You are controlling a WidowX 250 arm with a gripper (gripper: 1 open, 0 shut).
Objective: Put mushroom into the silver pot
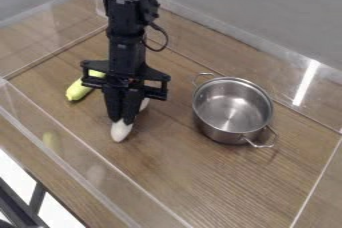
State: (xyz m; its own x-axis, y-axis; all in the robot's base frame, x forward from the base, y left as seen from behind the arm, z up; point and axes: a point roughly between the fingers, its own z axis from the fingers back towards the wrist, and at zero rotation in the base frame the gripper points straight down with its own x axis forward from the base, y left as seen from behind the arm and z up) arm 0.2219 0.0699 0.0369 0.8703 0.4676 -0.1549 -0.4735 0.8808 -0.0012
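Note:
The mushroom [123, 128] lies on the wooden table, its cream-white stem showing just below my gripper [123, 115]. My gripper points straight down and its black fingers [112, 103] have closed together on the mushroom's upper part, which they hide. The mushroom's lower end still rests on the table. The silver pot [233, 109] stands to the right of the gripper, upright and empty, with a loop handle toward the front.
A yellow corn-like piece [79, 90] lies just left of the gripper. Clear low walls [80, 172] enclose the wooden table [187, 172] at the front and back. The arm's black column rises above the gripper.

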